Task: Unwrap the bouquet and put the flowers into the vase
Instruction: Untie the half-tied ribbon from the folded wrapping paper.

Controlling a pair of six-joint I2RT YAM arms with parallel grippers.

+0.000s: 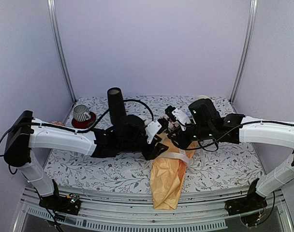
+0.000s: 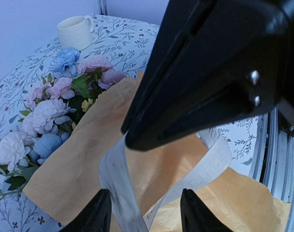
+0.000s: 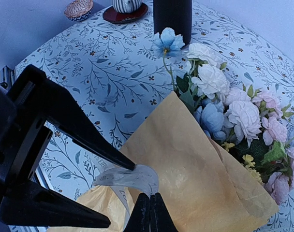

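My right gripper [image 3: 149, 211] is pinched fully together on the cream ribbon [image 3: 130, 176] of the bouquet [image 3: 185, 154], which lies directly under its fingertips, with the flowers [image 3: 229, 106] fanning out ahead and to the right. My left gripper [image 2: 146, 215] stands partly open and grips nothing; the ribbon's strands run up between its fingers to the right gripper's tip just above. The vase [image 3: 172, 17] stands upright well beyond the right gripper, past the blooms.

We are looking into a small robot lab booth: plain lilac wall panels [image 1: 152, 43] are enclosing a table in a floral cloth [image 1: 224, 166], aluminium posts [image 1: 60, 48] are framing the back corners, and the left arm [image 1: 60, 137] and right arm [image 1: 268, 130] are sitting bolted to a metal rail [image 1: 137, 215].
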